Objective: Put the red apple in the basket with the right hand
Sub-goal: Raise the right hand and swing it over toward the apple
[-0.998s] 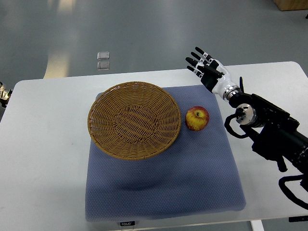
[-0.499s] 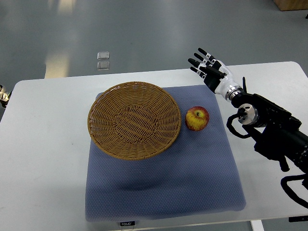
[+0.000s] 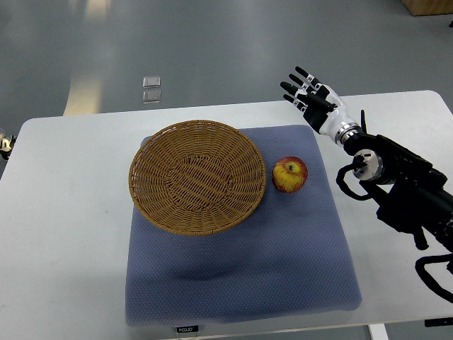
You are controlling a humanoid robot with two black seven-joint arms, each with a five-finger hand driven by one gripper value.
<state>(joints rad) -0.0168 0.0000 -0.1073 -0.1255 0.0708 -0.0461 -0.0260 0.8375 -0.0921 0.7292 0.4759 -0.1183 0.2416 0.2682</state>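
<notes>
Basket (image 3: 196, 177) holds nothing; red apple (image 3: 290, 174) lies just beside it.

The red apple (image 3: 290, 175) is red with yellow patches, and its stem hollow faces up, a little toward the far side. It stands upright on the blue mat (image 3: 283, 255), just beside the right rim of the basket (image 3: 197, 176); whether it touches the rim, I cannot tell. The basket is round, shallow and woven from brown wicker. It holds nothing. It sits flat on the left and far part of the same mat, and its left rim reaches the mat's edge.
</notes>
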